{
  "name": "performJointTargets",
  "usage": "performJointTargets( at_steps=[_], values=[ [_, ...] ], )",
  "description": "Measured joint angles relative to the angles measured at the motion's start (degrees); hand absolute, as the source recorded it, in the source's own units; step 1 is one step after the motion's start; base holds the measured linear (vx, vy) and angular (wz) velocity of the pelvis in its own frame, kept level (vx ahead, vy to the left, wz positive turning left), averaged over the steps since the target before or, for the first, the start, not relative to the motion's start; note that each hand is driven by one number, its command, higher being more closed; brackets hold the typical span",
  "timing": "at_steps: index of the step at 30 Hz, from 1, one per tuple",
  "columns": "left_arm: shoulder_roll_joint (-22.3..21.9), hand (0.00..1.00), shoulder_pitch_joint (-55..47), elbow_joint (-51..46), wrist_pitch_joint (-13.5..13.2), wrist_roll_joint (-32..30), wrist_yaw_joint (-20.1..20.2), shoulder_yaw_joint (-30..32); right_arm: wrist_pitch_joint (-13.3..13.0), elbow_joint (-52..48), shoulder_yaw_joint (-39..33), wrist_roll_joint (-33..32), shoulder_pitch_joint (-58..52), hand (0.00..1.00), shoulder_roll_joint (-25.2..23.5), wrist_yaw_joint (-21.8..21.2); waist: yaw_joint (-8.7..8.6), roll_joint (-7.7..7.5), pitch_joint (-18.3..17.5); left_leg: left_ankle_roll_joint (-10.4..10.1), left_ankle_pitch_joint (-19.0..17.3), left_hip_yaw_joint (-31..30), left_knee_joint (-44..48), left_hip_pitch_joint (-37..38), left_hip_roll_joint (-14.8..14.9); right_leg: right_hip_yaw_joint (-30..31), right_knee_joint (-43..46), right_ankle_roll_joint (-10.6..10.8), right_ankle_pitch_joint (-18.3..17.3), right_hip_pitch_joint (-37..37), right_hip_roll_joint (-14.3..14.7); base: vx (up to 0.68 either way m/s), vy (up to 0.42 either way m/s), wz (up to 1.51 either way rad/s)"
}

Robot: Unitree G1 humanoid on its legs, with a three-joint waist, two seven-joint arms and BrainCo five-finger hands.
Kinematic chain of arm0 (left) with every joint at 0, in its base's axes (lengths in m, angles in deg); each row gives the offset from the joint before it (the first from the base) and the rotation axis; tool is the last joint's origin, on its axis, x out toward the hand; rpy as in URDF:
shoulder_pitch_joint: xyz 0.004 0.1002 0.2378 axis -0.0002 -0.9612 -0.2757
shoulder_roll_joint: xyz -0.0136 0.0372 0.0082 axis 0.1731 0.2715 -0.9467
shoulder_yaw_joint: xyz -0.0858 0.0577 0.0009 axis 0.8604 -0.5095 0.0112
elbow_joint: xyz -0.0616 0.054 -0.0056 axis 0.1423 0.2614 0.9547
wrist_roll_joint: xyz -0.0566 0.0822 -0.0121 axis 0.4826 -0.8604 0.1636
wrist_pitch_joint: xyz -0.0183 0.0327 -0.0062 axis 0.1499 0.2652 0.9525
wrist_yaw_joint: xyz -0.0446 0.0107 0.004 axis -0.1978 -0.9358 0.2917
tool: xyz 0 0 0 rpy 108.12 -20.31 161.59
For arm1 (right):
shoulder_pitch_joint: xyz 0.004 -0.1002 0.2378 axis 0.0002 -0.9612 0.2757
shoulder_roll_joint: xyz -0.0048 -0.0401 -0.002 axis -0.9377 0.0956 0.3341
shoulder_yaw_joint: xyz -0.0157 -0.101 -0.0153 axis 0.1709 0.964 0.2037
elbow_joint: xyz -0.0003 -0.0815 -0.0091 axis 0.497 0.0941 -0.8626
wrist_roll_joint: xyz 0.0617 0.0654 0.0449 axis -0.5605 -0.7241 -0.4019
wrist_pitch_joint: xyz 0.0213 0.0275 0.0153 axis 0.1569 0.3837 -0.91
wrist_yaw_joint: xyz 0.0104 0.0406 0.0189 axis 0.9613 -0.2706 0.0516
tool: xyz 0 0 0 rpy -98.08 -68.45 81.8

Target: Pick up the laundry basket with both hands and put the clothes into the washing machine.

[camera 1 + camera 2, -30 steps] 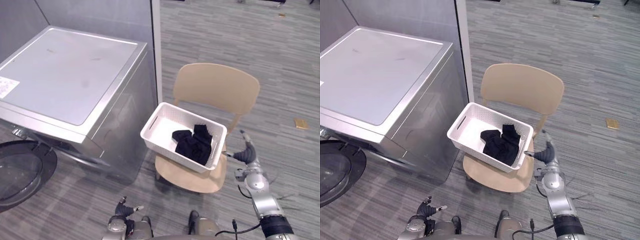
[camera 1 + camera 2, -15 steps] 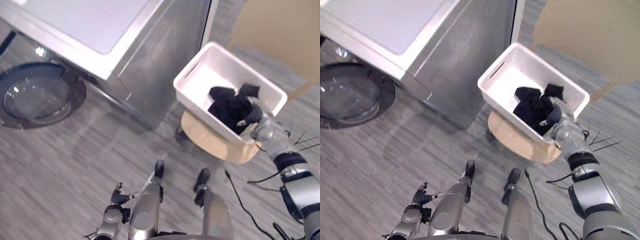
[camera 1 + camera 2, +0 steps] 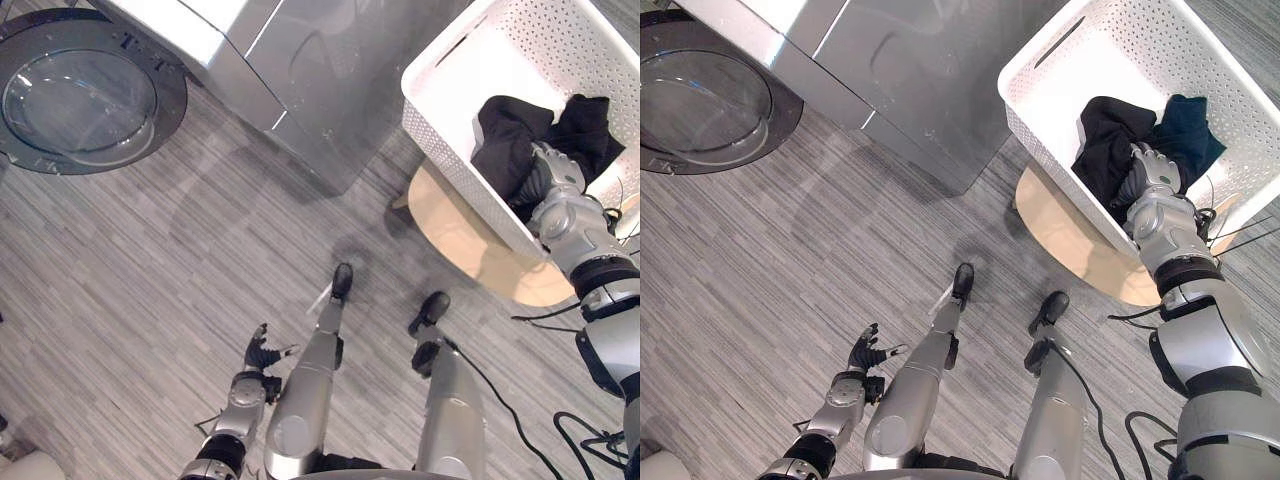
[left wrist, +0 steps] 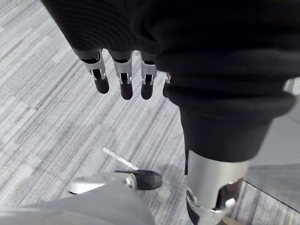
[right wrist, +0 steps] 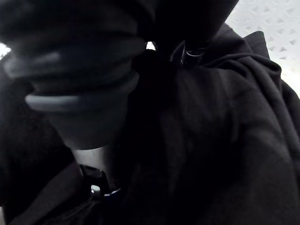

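The white perforated laundry basket [image 3: 440, 115] rests on a tan chair seat [image 3: 470, 250] beside the washing machine [image 3: 300, 60]. Black clothes [image 3: 505, 140] lie bunched inside it. My right hand [image 3: 548, 178] reaches over the near rim into the basket, its fingers buried in the dark cloth [image 5: 225, 131]. My left hand [image 3: 262, 352] hangs low near the floor, far from the basket. Its fingers [image 4: 122, 79] are straight and hold nothing.
The washing machine's round glass door [image 3: 85, 95] stands swung open at the far left, over the grey striped floor [image 3: 150, 270]. The machine's metal side stands close against the basket's left end.
The camera has tipped down and closer. My right hand has moved from beside the basket's end, over the rim, into the black clothes. The left hand stays low.
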Motion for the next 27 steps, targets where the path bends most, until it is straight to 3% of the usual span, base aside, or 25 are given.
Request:
performJointTargets(
  at_steps=[7, 12, 17, 20, 22, 27],
  values=[
    [-0.83, 0.00, 0.86, -0.09, 0.17, -0.03, -0.43, -1.65, 0.26, -2.69, -0.96, -1.76, -0.17, 1.00, -1.82, 0.24, -0.24, -0.18, 0.08, -0.12, 0.40, -0.04, -0.08, 1.17, -0.05, 0.17, 1.81, -0.25, -0.78, 0.35, -0.41, -0.01, -0.066, 0.02],
    [-0.62, 0.00, 0.70, -0.17, 0.32, -0.09, -0.45, -1.62, 0.47, -10.51, -8.50, -4.64, -5.45, 1.00, -3.35, 0.30, -1.05, -0.61, 0.35, 0.06, 0.93, -0.20, -2.03, 6.43, 0.24, -0.06, -0.19, -0.10, -0.65, 5.74, 0.20, -0.01, -0.046, 0.02],
    [0.71, 0.00, -0.73, -0.52, 1.42, -0.58, -0.48, -0.92, 0.25, -25.86, -17.40, -7.09, -10.55, 1.00, -4.57, 2.26, -2.52, -1.92, 0.53, 0.20, 1.18, 0.02, -4.81, 12.20, 1.10, 0.04, -3.76, 0.67, 0.14, 11.56, 1.75, -0.01, -0.045, -0.03],
    [1.38, 0.00, -3.07, 0.06, 2.06, -0.78, -0.43, -0.91, -0.27, -35.44, -21.62, -7.96, -15.75, 1.00, -7.87, 3.23, -3.67, -3.67, -1.35, 0.27, 1.12, 0.29, -5.11, 14.05, 1.10, 0.32, -5.24, 0.98, 0.30, 13.64, 2.07, 0.05, -0.033, -0.07],
    [1.40, 0.00, -3.88, 1.29, 2.92, -1.32, -0.30, -0.35, -0.72, -42.12, -26.05, -8.96, -22.63, 1.00, -12.95, 3.28, -4.19, -4.93, -3.18, 0.50, 0.93, 0.23, -5.16, 16.04, 1.11, 0.13, -6.29, 1.09, 0.33, 16.14, 2.29, 0.10, -0.041, 0.04],
    [1.36, 0.00, -6.39, 2.89, 4.02, -2.92, 0.63, 1.16, -2.16, -54.51, -29.03, -12.87, -36.00, 1.00, -24.77, 2.72, -5.47, -5.48, -8.87, 0.74, -0.51, 0.29, -5.18, 20.20, 1.10, 0.09, -8.61, 1.73, 0.23, 21.26, 2.81, 0.07, -0.020, 0.01]
  ],
)
